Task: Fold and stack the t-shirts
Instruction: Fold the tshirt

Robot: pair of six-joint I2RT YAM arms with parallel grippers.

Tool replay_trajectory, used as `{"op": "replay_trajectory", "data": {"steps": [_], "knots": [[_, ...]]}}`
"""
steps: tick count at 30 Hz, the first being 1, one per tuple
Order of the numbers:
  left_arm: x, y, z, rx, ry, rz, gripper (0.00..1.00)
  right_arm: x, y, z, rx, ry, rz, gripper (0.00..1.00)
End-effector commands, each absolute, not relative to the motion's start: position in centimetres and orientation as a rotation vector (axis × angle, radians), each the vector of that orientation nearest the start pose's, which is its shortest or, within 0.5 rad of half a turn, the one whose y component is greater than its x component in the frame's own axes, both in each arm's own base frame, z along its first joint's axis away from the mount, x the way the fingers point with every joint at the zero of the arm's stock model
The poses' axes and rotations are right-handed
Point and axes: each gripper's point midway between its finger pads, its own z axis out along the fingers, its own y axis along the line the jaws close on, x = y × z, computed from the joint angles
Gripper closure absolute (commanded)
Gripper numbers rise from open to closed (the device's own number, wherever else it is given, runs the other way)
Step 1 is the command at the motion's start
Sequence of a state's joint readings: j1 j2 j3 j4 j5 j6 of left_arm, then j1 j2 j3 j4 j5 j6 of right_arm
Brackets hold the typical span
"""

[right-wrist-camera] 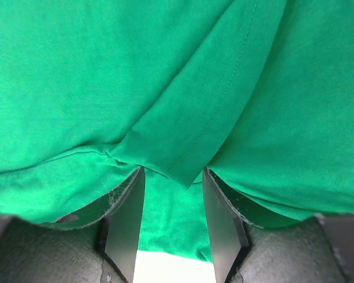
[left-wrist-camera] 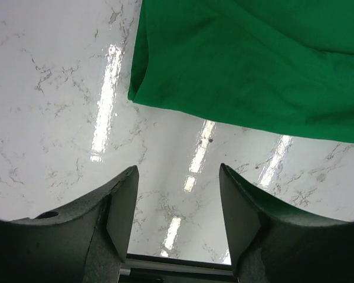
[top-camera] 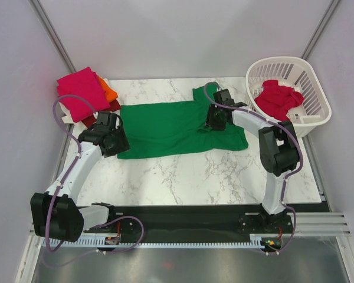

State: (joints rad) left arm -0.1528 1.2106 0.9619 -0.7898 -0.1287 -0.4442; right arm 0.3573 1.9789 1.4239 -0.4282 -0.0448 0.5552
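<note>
A bright green t-shirt (top-camera: 165,127) lies spread flat across the marble table (top-camera: 183,174). My left gripper (top-camera: 117,144) is open and empty over bare marble, just short of the shirt's near-left corner (left-wrist-camera: 141,88); its jaws (left-wrist-camera: 177,171) stand wide apart. My right gripper (top-camera: 215,118) is down on the right part of the shirt near a sleeve. Its jaws (right-wrist-camera: 173,171) are open with a hemmed fold of green cloth (right-wrist-camera: 189,147) lying between them. A red t-shirt (top-camera: 278,99) lies in the basket.
A pile of folded shirts sits at the back left: magenta-pink (top-camera: 79,91) on top, orange (top-camera: 108,89) and dark red (top-camera: 109,107) below. A white slatted laundry basket (top-camera: 318,88) stands at the back right. Grey walls close in the table.
</note>
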Motion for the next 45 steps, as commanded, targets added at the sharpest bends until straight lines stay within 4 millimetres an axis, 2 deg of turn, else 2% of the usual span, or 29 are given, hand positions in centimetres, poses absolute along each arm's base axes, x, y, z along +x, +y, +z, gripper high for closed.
{"op": "replay_trajectory", "data": {"steps": [1, 4, 8, 32, 35, 36, 40, 45], "knots": [[27.7, -3.5, 12.8, -0.369, 2.536, -0.028, 0.36, 44.1, 19.7, 8.9, 0.215, 2.51, 0.43, 0.48], [27.7, -3.5, 12.7, -0.367, 2.539, -0.027, 0.36, 44.4, 19.9, 8.9, 0.216, 2.507, 0.432, 0.48], [27.7, -3.5, 12.8, -0.369, 2.534, -0.027, 0.37, 44.4, 19.8, 7.8, 0.217, 2.53, 0.426, 0.48], [27.7, -3.6, 12.8, -0.36, 2.533, -0.021, 0.37, 42.9, 19.9, 5.7, 0.208, 2.572, 0.401, 0.53], [27.7, -3.6, 12.9, -0.361, 2.532, -0.023, 0.37, 43.0, 19.9, 5.4, 0.206, 2.577, 0.394, 0.62], [27.7, -3.6, 12.8, -0.36, 2.533, -0.021, 0.37, 43.0, 19.9, 5.3, 0.206, 2.577, 0.394, 0.7], [27.7, -3.6, 12.8, -0.356, 2.536, -0.02, 0.37, 43.2, 19.7, 4.9, 0.205, 2.579, 0.38, 0.83], [27.7, -3.6, 12.7, -0.358, 2.54, -0.018, 0.37, 43.9, 19.8, 5.4, 0.201, 2.562, 0.374, 1.0]]}}
